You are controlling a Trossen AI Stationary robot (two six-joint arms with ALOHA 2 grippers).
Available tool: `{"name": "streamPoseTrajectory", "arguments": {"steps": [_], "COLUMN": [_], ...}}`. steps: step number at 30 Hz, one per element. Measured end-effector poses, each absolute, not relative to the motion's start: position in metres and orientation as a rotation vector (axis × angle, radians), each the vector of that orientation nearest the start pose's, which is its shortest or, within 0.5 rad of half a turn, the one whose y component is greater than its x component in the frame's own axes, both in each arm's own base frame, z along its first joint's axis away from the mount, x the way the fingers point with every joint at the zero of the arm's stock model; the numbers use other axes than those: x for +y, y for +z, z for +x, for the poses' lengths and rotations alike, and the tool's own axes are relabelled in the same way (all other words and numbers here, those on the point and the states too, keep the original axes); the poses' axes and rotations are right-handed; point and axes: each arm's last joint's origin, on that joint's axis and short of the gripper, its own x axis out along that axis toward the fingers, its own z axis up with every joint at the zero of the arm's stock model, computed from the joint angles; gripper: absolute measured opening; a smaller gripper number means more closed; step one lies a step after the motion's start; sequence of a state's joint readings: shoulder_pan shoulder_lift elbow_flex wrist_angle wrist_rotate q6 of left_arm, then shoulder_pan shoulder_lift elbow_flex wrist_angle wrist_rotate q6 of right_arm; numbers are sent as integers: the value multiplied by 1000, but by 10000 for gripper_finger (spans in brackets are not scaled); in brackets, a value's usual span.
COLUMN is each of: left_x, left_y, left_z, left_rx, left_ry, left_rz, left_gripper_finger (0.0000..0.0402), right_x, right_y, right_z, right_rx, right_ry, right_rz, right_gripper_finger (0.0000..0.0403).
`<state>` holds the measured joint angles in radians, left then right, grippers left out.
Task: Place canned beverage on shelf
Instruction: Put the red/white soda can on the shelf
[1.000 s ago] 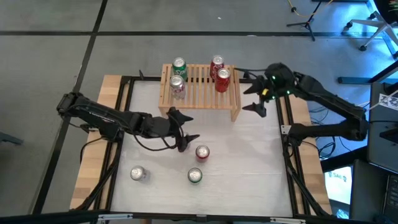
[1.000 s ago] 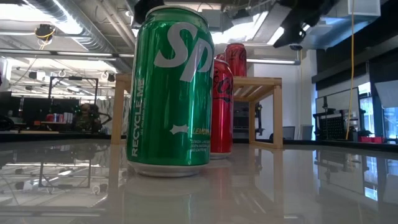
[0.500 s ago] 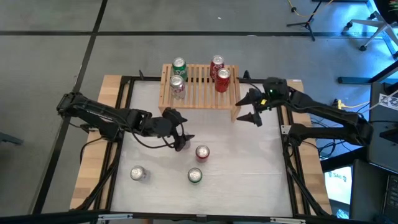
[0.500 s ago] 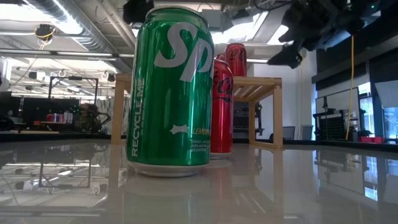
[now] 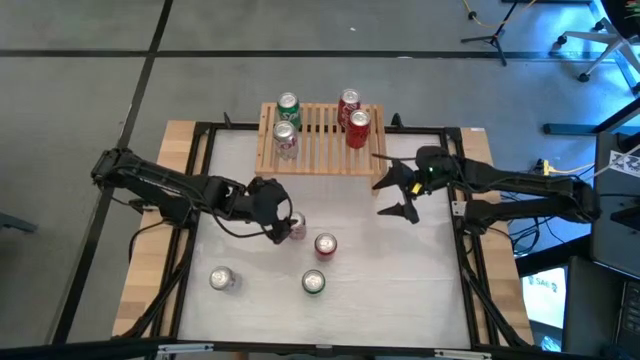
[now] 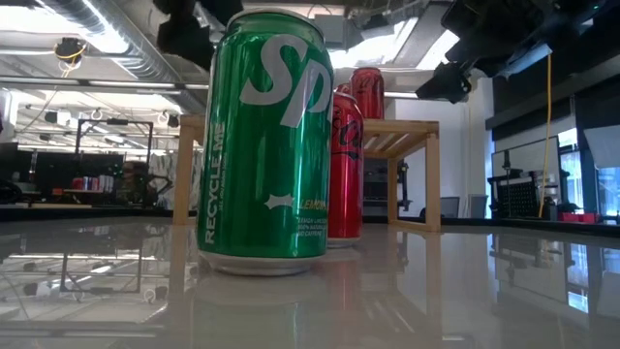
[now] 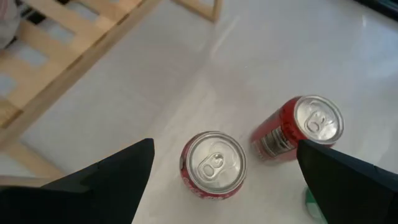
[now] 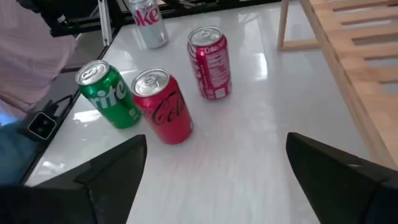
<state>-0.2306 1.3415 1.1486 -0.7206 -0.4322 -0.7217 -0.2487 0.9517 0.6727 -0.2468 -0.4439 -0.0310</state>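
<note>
The light wooden shelf [image 5: 320, 140] stands at the table's far edge with several cans on its slats. Several more cans stand upright on the white table: a red one [image 7: 213, 165], a second red one [image 5: 325, 244], a green one [image 5: 314, 282] and a silver one [image 5: 221, 279]. My left gripper [image 5: 281, 222] is open and tipped down over the first red can [image 5: 296, 226]. Its fingers stand on either side of that can, above its top, without touching it. My right gripper [image 5: 393, 188] hangs open in the air near the shelf's right leg, holding nothing.
The green can [image 6: 266, 145] fills the low view, with a red can [image 6: 346, 165] and the shelf [image 6: 407, 136] behind it. A black frame [image 5: 455, 215] runs along the table's sides. Bare white tabletop [image 5: 400, 270] lies at the near right.
My right gripper has come down from beside the shelf's right end and gone toward the table's near edge and a little left, staying open. My left gripper has tipped its fingers downward over the red can and kept open. The cans have not moved.
</note>
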Motion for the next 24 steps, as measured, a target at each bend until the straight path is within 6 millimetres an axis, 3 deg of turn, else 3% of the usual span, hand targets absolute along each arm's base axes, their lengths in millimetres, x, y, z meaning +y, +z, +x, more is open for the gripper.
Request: {"name": "streamPoseTrajectory", "arguments": {"steps": [11, 24], "left_x": [-56, -63], "left_y": [270, 223], "left_z": [276, 300], "left_rx": [804, 954], "left_ry": [517, 561], "left_rz": [-361, -274], "left_gripper_finger": [384, 384], "right_x": [-20, -20], "right_y": [262, 262], "right_z": [201, 201], "right_rx": [496, 496], "right_ry": [204, 200], "right_rz": [96, 100], "right_gripper_finger": [379, 379]}}
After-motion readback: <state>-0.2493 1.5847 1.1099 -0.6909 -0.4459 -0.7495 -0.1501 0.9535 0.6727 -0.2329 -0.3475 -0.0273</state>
